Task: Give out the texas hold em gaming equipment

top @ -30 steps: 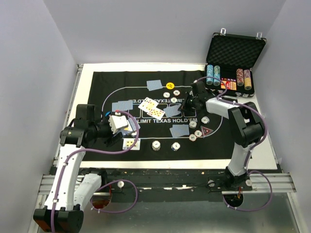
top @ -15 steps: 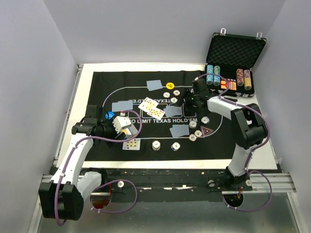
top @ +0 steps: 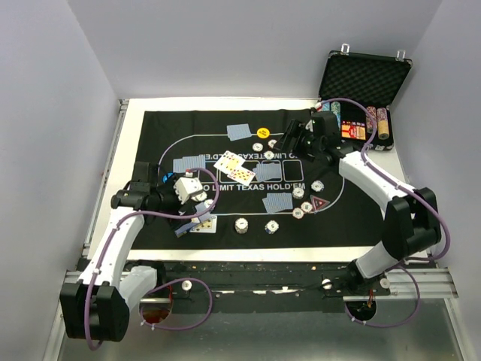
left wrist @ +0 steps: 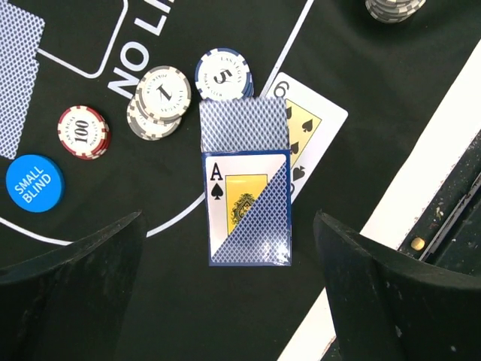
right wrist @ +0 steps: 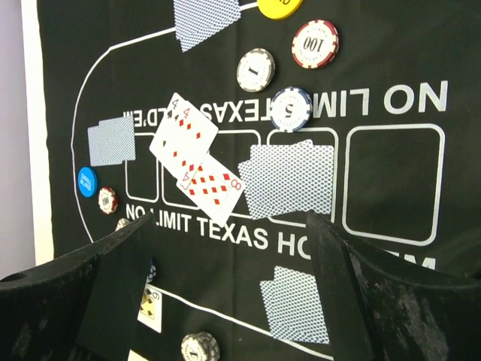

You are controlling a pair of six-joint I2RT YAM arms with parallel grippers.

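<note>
The large black mat [left wrist: 173,316] with white print looked like matt felt cloth. The small blue-and-white deck box [left wrist: 248,218] was smooth card with a slight sheen. The round speckled grey-and-white poker chip [left wrist: 161,96] looked like dull moulded plastic; the blue round button disc [left wrist: 34,183] was glossier. The black fingers [left wrist: 68,301] of the left claw [left wrist: 229,214] were matt, grainy plastic. Far right, the black case [top: 366,59] had bright metal edging and a dimpled foam lining.

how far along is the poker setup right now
Done: face-down cards, chips and the small blind button lie spread over the mat. In hand: nothing; left tool and right tool are open, the deck box lying below the left. Left: chip stacks sitting in the case.
</note>
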